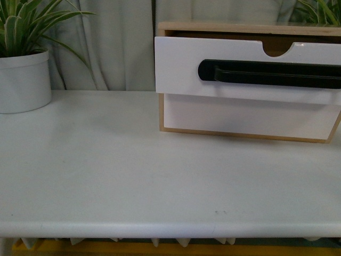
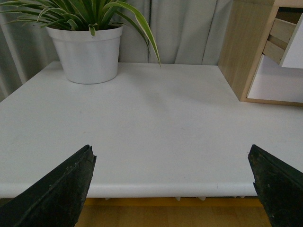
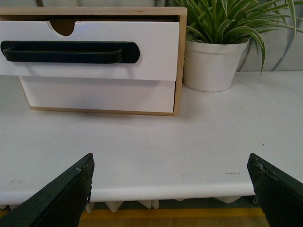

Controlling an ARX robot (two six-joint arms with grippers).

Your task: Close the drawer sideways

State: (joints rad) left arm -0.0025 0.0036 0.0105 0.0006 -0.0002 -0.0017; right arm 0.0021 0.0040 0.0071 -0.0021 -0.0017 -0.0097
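Left pincer (image 2: 170,151): spread wide, empty, above near edge of bench (image 2: 142,118).
Right pincer (image 3: 170,158): spread wide, empty.
Drawer (image 1: 234,69): far right, top slot of wood cabinet (image 1: 224,26), standing partly out toward near side.
Potted plant (image 1: 21,80): far left, well apart from cabinet.

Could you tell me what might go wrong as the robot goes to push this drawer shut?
1. The cabinet seems to stand loose on the smooth table; a push on the open drawer may slide the whole box back rather than close it.
2. The black handle sticks out, so a finger of the open right gripper could snag on it.
3. The potted plant sits close beside the cabinet; a sideways approach might knock it.
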